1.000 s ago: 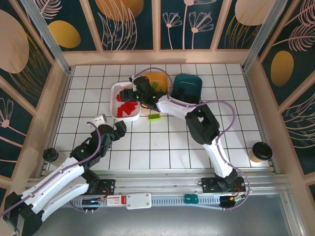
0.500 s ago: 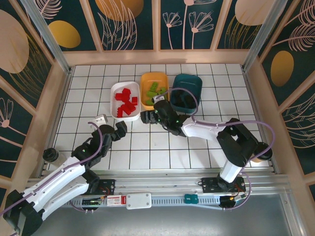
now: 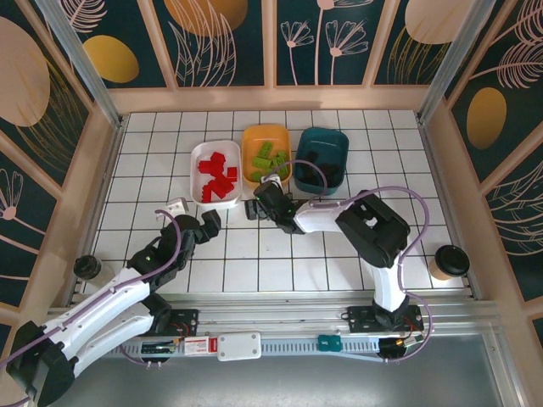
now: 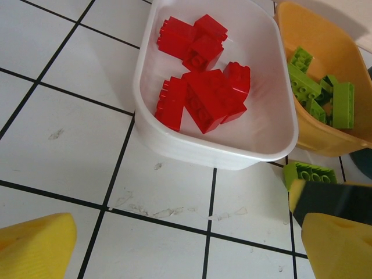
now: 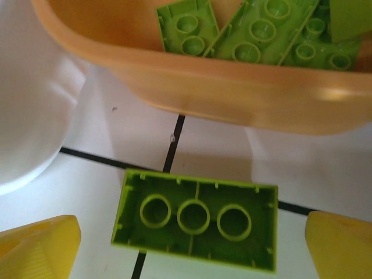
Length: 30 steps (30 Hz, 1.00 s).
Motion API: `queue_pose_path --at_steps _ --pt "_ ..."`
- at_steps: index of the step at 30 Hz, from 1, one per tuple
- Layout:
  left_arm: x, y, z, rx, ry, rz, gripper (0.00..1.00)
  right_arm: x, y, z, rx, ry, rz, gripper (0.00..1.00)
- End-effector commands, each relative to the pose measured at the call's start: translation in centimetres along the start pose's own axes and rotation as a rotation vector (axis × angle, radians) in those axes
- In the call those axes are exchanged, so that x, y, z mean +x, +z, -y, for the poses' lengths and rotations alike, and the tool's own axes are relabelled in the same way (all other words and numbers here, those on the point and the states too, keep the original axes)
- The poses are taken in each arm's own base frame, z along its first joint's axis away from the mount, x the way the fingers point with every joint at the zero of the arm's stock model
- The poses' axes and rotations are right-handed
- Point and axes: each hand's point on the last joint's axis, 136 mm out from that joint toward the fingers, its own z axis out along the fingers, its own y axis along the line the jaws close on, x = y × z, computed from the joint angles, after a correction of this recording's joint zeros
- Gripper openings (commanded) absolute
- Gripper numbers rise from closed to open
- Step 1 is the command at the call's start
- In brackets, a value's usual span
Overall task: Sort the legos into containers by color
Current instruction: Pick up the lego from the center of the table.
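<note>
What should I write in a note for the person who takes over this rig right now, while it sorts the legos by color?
Left gripper: open, holds nothing, hovers near the white tray.
Right gripper: open, lowered around the loose lime brick, not gripping it.
Done: red bricks in the white tray, lime bricks in the orange tray; dark pieces seem to lie in the teal tray.
Left: that one lime brick, upside down on the table before the orange tray; grip it and drop it in.

left end effector [image 3: 209, 222] and right end effector [image 3: 257, 208], jaws wide apart
</note>
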Motion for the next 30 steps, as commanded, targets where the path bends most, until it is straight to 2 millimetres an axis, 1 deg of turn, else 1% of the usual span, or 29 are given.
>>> queue_pose_path --at_steps 1,5,7,9,12,14,17,20,22,24,26,28,29,30 --pt "0.2 0.0 0.0 0.008 0.007 0.005 0.99 -0.9 1.0 0.9 0.067 0.007 0.022 0.98" --pt "0.3 0.1 -0.1 0.005 0.009 0.003 0.99 -0.3 1.9 1.2 0.079 0.000 -0.003 0.92" --pt "0.3 0.2 -0.1 0.003 0.011 0.002 0.99 0.1 2.0 0.9 0.065 -0.002 -0.012 0.87" --pt "0.4 0.2 -0.1 0.000 0.012 -0.001 0.99 0.3 1.6 0.6 0.038 -0.002 -0.017 0.80" --pt "0.4 0.3 0.0 0.001 0.016 -0.001 0.99 0.4 0.2 -0.1 -0.029 0.004 -0.002 0.69" --pt "0.3 0.4 0.1 0.002 0.019 -0.002 0.99 0.2 -1.3 -0.4 -0.079 0.018 0.013 0.61" --pt "0.2 0.5 0.3 0.002 0.023 -0.003 0.99 -0.4 -4.0 -1.1 -0.166 0.046 0.043 0.53" --pt "0.0 0.5 0.4 -0.001 0.026 -0.003 0.99 -2.1 -7.2 -1.9 -0.236 0.059 0.094 0.48" --pt "-0.2 0.5 0.6 -0.001 0.025 0.001 0.99 -3.5 -8.9 -2.1 -0.264 0.064 0.129 0.48" --pt "-0.3 0.5 0.8 0.002 0.027 0.003 0.99 -5.3 -9.8 -2.2 -0.276 0.065 0.164 0.48" --pt "-0.5 0.5 0.9 0.003 0.024 0.006 0.99 -7.3 -9.9 -2.0 -0.277 0.069 0.193 0.49" --pt "-0.5 0.6 1.0 0.006 0.022 0.005 0.99 -9.2 -8.8 -1.3 -0.247 0.068 0.217 0.49" --pt "-0.6 0.6 1.1 0.008 0.020 0.004 0.99 -10.2 -8.1 -1.0 -0.237 0.068 0.222 0.49" --pt "-0.5 0.6 1.1 0.010 0.019 0.001 0.99 -10.7 -7.1 -0.6 -0.224 0.069 0.216 0.49"
